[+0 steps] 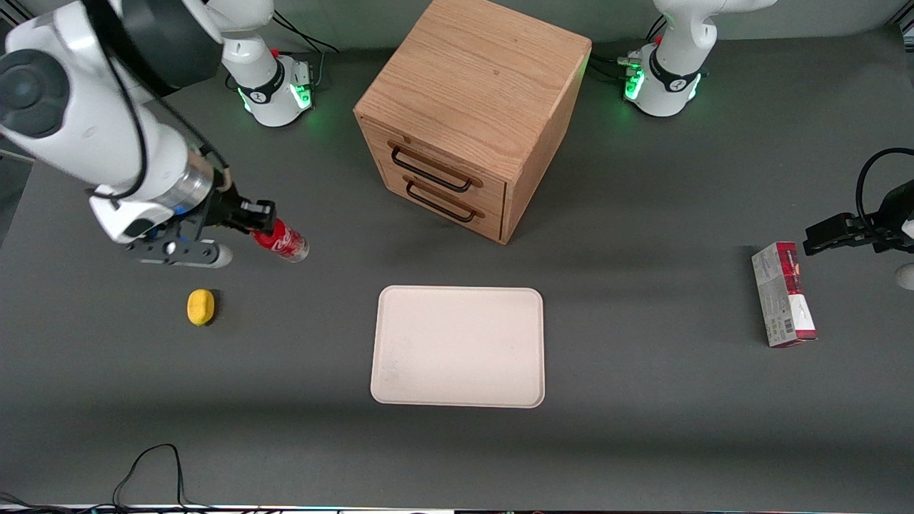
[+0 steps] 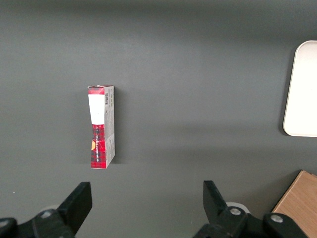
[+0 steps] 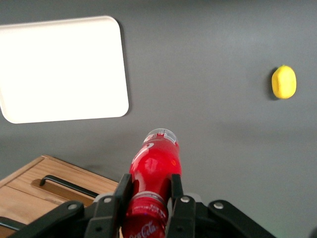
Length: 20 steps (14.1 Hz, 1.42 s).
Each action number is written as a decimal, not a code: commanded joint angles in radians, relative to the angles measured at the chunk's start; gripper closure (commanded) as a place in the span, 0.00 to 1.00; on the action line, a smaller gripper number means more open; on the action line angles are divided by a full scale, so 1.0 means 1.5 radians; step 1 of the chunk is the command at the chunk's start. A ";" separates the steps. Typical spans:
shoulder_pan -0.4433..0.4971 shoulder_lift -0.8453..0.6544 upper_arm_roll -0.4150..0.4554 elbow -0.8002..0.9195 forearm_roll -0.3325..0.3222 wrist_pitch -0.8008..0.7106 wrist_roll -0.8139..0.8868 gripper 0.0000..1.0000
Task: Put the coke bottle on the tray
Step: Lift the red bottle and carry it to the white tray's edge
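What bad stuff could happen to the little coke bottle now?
The pincer is shut on the coke bottle, which is tilted and sticks out sideways, so it might slip or swing loose while being carried. On the way to the tray, it passes near the wooden drawer cabinet and could bump it. Set down tilted, the bottle could tip over and roll off the tray's low rim.

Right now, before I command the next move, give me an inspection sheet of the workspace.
Surface: dark grey table.
Job's things: coke bottle held tilted, cap end inside the tool; tray bare, nearer the front camera than the wooden drawer cabinet.
Clutter: yellow object; carton box toward the parked arm's end.
Grippers: tool shut on the bottle, apart from the tray.
Cables: black cable at the table edge.
Surroundings: nothing seen.
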 commanded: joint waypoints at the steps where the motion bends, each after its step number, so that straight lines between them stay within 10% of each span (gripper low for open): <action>1: 0.023 0.113 0.016 0.187 -0.024 -0.057 0.030 1.00; 10: 0.161 0.379 0.027 0.426 -0.174 0.051 0.056 1.00; 20: 0.163 0.515 0.032 0.416 -0.206 0.230 0.043 1.00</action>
